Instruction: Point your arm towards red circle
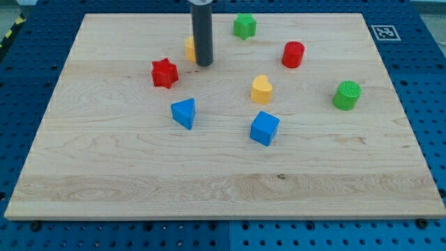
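Observation:
The red circle (293, 54) is a short red cylinder standing at the upper right of the wooden board (223, 174). My rod comes down from the view's top, and my tip (203, 65) rests on the board well to the left of the red circle. The tip stands right against a yellow block (189, 49), which the rod mostly hides, so I cannot make out its shape. A red star (165, 73) lies just left of and below the tip.
A green star (244, 26) sits near the top edge. A yellow heart (262, 89) lies at the middle, a blue triangle (184, 113) and a blue cube (264, 128) below it. A green circle (346, 95) stands at the right.

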Available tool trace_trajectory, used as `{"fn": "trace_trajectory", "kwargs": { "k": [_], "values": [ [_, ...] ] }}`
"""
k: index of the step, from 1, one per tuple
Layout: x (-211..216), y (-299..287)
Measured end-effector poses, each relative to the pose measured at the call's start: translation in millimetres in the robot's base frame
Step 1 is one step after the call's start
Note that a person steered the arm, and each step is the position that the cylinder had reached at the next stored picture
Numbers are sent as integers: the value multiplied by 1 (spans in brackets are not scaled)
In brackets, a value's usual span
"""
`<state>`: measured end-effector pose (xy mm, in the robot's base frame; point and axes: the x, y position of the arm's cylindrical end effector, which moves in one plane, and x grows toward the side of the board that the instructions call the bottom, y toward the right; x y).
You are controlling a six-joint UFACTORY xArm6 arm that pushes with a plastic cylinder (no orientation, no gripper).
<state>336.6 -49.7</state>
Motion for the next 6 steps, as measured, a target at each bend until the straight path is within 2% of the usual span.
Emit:
{"fn": "trace_trajectory", "kwargs": {
  "k": [1,2,4,5,6],
  "values": [
    [0,-24],
    [0,-23],
    [0,92],
    [0,124],
    [22,135]
  ]
}}
